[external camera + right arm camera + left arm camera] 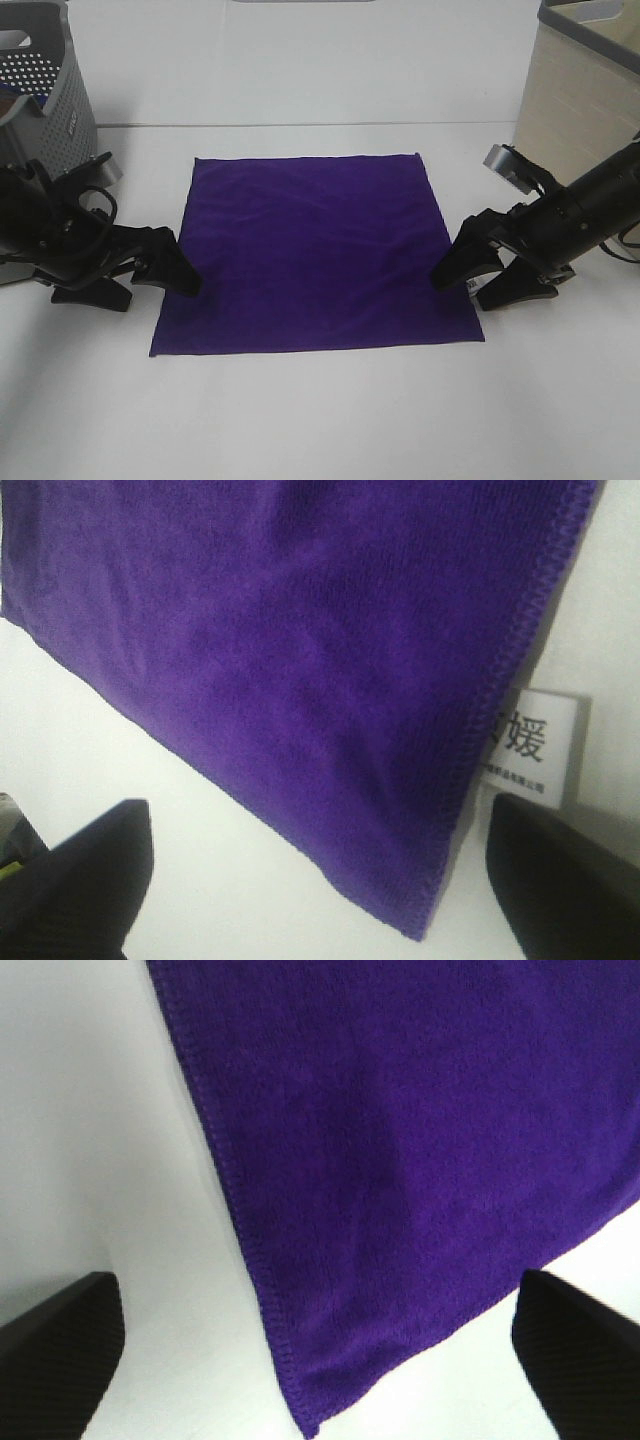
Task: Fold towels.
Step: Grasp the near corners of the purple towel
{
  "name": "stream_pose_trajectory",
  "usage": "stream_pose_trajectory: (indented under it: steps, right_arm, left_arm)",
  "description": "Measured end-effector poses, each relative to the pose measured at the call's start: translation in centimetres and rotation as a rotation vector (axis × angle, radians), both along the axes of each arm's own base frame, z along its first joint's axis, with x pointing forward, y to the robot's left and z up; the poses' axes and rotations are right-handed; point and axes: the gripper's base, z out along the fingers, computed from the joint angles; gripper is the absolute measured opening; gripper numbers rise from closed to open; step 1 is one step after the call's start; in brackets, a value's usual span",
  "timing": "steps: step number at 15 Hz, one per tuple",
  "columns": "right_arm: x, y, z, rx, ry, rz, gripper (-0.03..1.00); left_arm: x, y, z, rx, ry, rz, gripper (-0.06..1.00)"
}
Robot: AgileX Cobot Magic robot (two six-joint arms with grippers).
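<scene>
The deep purple towel lies flat and spread out on the white table. My left gripper is open at the towel's left edge, close to its near left corner, with one finger over the edge. In the left wrist view the open gripper straddles that corner of the towel. My right gripper is open at the towel's near right corner. In the right wrist view the gripper stands open over the towel, with the small white tag beside one finger. Neither gripper holds anything.
A grey perforated basket stands at the back left behind my left arm. A beige bin stands at the back right behind my right arm. White tabletop runs along the front of the towel.
</scene>
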Motion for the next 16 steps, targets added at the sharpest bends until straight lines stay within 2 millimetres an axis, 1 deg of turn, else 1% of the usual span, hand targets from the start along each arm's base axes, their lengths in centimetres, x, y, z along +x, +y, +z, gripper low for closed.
stream_pose_trajectory:
  steps: [6,9,13,15,16]
  right_arm:
    - [0.0,-0.1,0.1,-0.008,-0.001,0.017,0.89]
    - [0.0,-0.6,0.8,-0.081,0.031,0.042,0.89]
    - [0.0,-1.0,0.7,-0.113,0.02,0.05,0.89]
    - [0.4,-2.3,0.7,-0.117,0.013,-0.009,0.89]
    - [0.4,-2.5,0.6,-0.11,0.02,-0.026,0.89]
  left_arm:
    - [0.0,-0.1,0.0,-0.008,0.011,0.01,0.99]
    - [0.0,-0.1,0.0,-0.009,0.012,0.009,0.99]
    - [0.0,-0.1,0.0,-0.01,0.013,0.008,0.99]
    - [-0.1,-0.1,0.1,-0.018,0.022,0.006,0.99]
    - [-0.1,-0.2,0.0,-0.021,0.028,0.005,0.99]
